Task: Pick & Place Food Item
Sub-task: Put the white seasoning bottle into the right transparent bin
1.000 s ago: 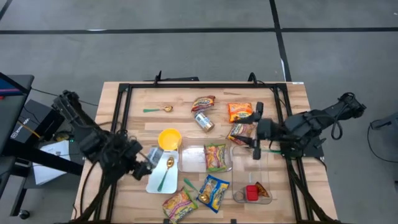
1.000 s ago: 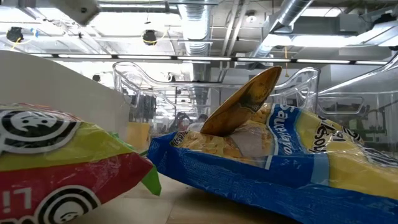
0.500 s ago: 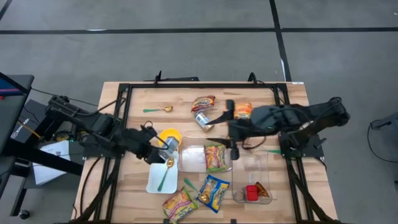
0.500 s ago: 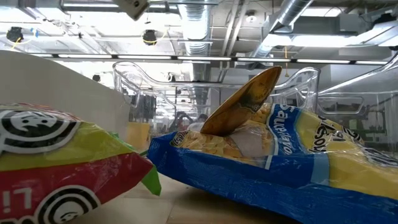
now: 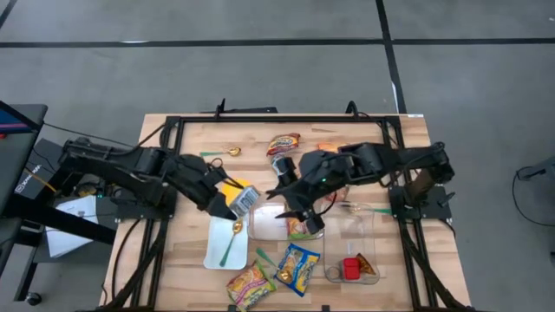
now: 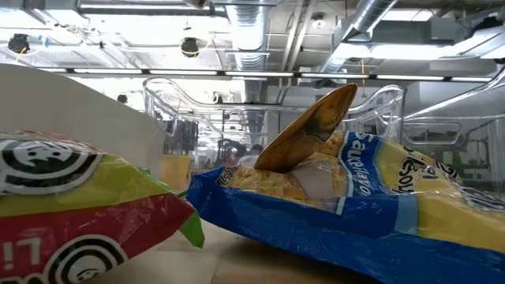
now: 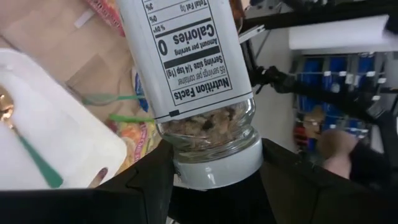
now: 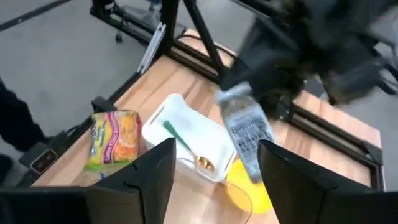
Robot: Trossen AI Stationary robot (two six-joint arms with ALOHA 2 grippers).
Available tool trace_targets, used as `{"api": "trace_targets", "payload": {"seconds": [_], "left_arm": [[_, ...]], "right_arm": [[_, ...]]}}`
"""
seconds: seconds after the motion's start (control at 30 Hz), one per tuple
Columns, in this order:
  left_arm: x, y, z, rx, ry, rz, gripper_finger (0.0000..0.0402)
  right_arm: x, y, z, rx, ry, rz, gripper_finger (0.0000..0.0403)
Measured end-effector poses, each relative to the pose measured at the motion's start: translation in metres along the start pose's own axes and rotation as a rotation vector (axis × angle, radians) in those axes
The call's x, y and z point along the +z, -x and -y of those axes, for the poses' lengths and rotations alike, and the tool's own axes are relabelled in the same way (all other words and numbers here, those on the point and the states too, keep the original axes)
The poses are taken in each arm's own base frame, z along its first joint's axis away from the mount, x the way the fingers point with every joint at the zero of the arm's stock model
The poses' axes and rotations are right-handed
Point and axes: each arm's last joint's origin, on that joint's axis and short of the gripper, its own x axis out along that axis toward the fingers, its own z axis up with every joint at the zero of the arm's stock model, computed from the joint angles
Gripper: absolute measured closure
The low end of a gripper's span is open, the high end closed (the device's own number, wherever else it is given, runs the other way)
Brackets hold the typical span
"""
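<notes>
My left gripper (image 5: 232, 203) is shut on a clear jar with a white label (image 5: 245, 198), above the yellow bowl (image 5: 232, 185); the left wrist view shows the jar (image 7: 186, 62) close up, with brown grains inside. My right gripper (image 5: 293, 206) is open and empty over the clear container (image 5: 267, 224) that holds a green-and-yellow snack packet (image 5: 303, 227). In the right wrist view its fingers (image 8: 155, 171) stand wide apart, looking toward the jar (image 8: 245, 130). My left gripper pinches the jar at its white lid end (image 7: 214, 169) between its two fingers (image 7: 146, 180). The jar sticks straight out past the fingertips, toward the table's right side. It is lifted clear of the table, lying about level over the bowl and tray.
A white tray (image 5: 212, 251) holds a gold spoon with a green handle. A tin can (image 5: 279, 163), a red packet (image 5: 284, 141) and another spoon (image 5: 221, 152) lie at the far side. Two packets (image 5: 251, 282) (image 5: 297, 267) lie near the front edge, and a second clear container (image 5: 351, 253) is at the right.
My left gripper has gone from the tray's far left corner up and toward the table's right, carrying the jar over the yellow bowl. My right arm has swung from the table's right side toward the left, over the clear container.
</notes>
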Motion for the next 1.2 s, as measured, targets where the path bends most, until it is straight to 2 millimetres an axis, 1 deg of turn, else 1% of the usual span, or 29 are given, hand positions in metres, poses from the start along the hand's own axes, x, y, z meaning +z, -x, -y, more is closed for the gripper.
{"api": "trace_targets", "payload": {"seconds": [0.17,0.27,0.43,0.63,0.77,0.93,1.2], "left_arm": [[0.008,0.002,-0.001,-0.024,0.019,-0.01,0.0203],[0.011,0.003,-0.001,-0.04,0.025,-0.017,0.0203],[0.015,0.005,0.0,-0.072,0.03,-0.02,0.0203],[0.016,0.005,0.003,-0.097,0.039,-0.028,0.0203],[0.015,0.005,0.003,-0.104,0.044,-0.035,0.0203],[0.014,0.005,0.004,-0.117,0.044,-0.074,0.0203],[0.014,0.006,0.008,-0.173,0.028,-0.108,0.0203]], "right_arm": [[0.011,-0.013,0.003,-0.01,0.039,0.04,0.0167],[0.014,-0.021,0.005,-0.009,0.045,0.035,0.0161],[0.014,-0.039,0.006,-0.003,0.048,0.018,0.0153],[0.011,-0.051,0.007,-0.008,0.043,0.006,0.0152],[0.011,-0.052,0.011,-0.062,0.039,0.002,0.0152],[0.008,-0.051,0.017,-0.072,0.032,-0.01,0.0152],[0.008,-0.051,0.016,-0.067,0.076,-0.018,0.0152]]}}
